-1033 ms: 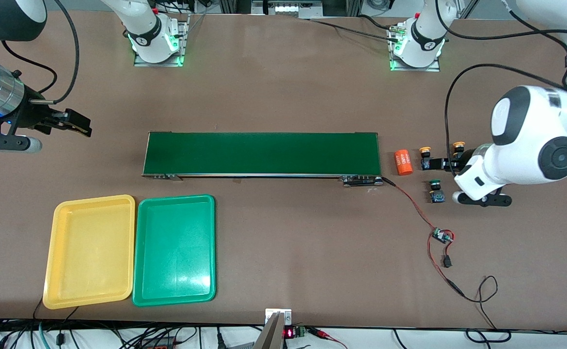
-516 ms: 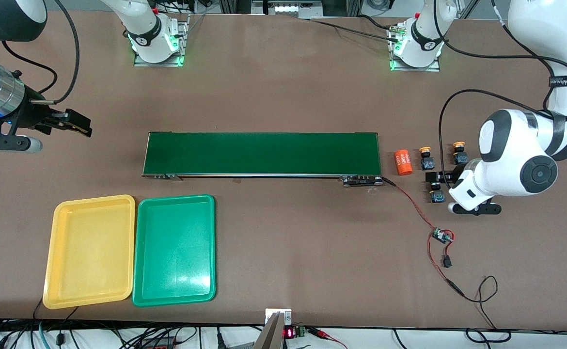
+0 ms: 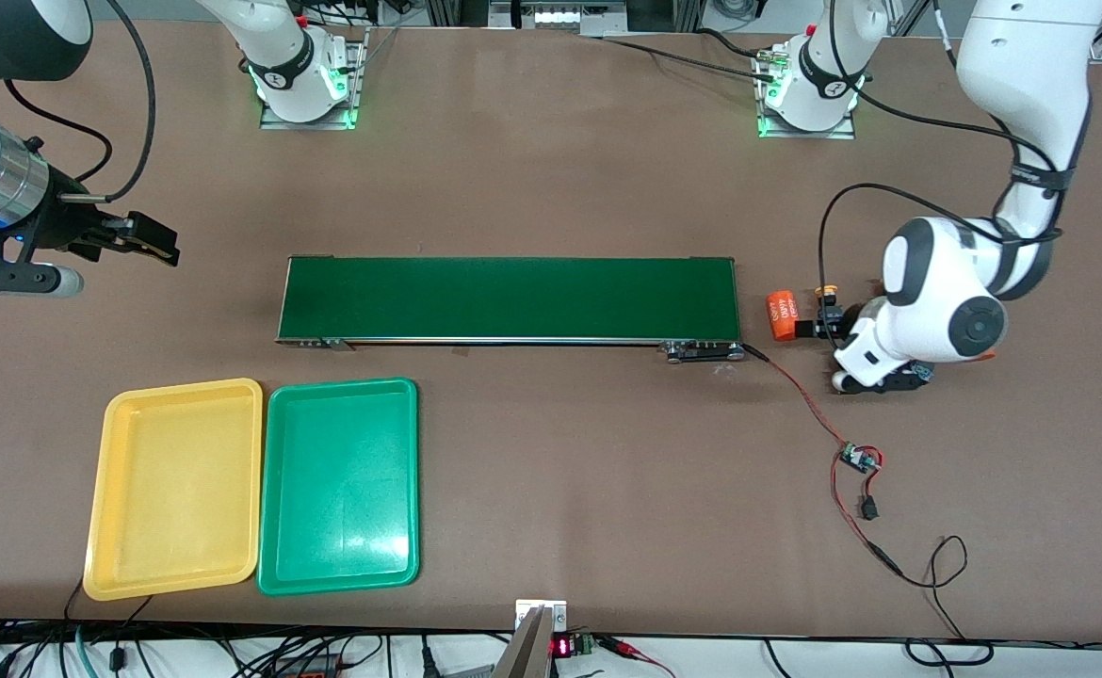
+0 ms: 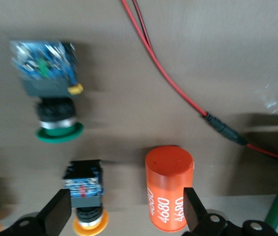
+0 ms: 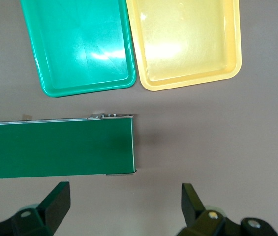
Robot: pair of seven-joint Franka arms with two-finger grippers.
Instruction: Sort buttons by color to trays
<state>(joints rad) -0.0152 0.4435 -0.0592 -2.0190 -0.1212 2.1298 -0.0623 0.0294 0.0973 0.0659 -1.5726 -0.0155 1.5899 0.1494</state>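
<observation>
My right gripper [image 3: 151, 240] waits over bare table [image 3: 551, 169] at the right arm's end, fingers wide and holding nothing. The yellow tray [image 3: 174, 490] and green tray [image 3: 338, 486] lie side by side, nearer the camera than the conveyor belt [image 3: 510, 298]. My left gripper [image 4: 124, 216] hangs over the orange cylinder [image 4: 169, 187] and a yellow-capped button [image 4: 86, 196], fingers wide; a green-capped button [image 4: 50, 93] lies near.
</observation>
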